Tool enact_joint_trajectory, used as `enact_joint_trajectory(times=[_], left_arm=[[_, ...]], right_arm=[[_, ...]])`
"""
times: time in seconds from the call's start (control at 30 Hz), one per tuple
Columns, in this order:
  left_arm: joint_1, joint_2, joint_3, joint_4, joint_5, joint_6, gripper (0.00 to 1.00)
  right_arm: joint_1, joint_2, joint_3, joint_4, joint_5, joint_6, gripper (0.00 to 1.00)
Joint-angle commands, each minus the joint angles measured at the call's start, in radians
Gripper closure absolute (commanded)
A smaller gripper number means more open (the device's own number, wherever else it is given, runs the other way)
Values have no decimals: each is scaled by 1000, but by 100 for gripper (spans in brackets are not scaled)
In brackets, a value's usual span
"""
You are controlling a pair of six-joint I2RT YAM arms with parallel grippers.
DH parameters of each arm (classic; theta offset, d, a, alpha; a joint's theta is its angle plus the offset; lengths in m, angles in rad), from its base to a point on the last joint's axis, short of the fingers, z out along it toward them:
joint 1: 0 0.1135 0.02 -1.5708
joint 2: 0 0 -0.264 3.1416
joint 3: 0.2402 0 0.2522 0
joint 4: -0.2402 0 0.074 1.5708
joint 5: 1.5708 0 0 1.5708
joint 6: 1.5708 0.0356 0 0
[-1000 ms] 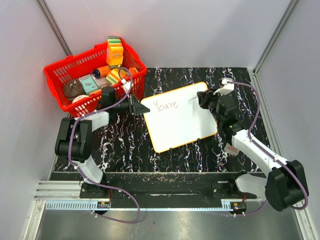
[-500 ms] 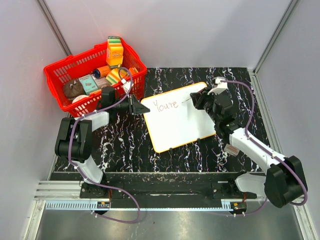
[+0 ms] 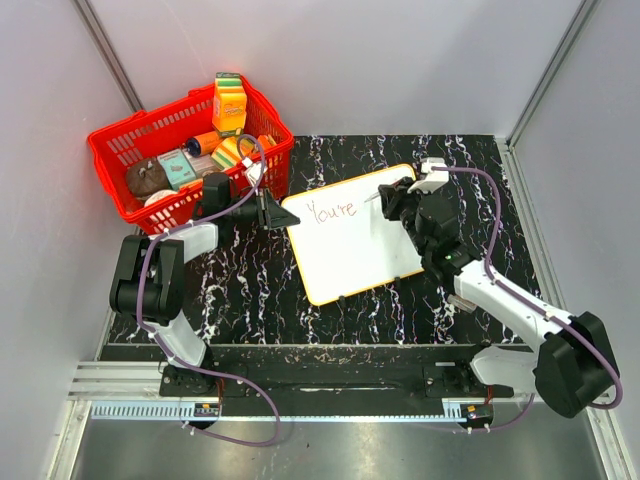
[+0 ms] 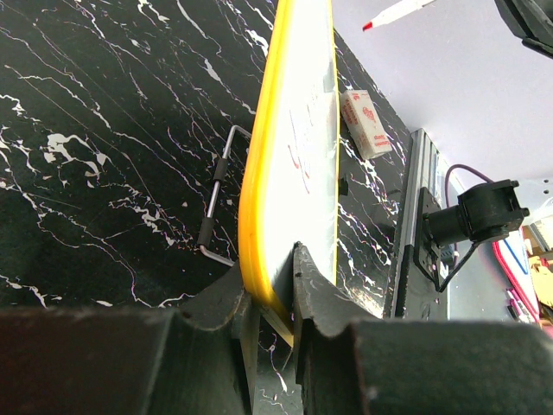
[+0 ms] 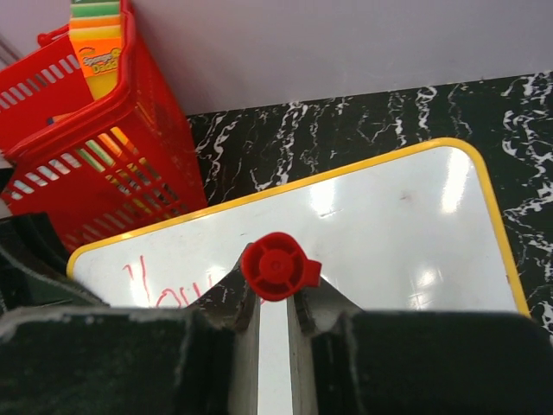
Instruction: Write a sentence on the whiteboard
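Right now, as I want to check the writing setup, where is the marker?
In the top view the marker is held in the right tool, its tip over the whiteboard, just right of the red "You're".

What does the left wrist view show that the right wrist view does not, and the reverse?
Only the left wrist: a wire stand behind the whiteboard, a white block. Only the right wrist: the red basket, the right gripper shut on the marker. Both: the left gripper, the whiteboard, its red lettering, the marker, the marbled table.
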Motion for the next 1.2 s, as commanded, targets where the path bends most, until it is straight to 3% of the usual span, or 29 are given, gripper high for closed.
enact_joint_trajectory(times=[0.0,0.57,1.17], left_arm=[[-58,38,-25,-63,-63,211,100],[-56,38,-25,-66,-60,211,100],[-56,36,-23,-69,-59,215,100]], right_arm=[[0,33,43,59,92,-43,100],[-18,89,36,144,83,-33,100],[-20,133,46,128,22,-14,100]])
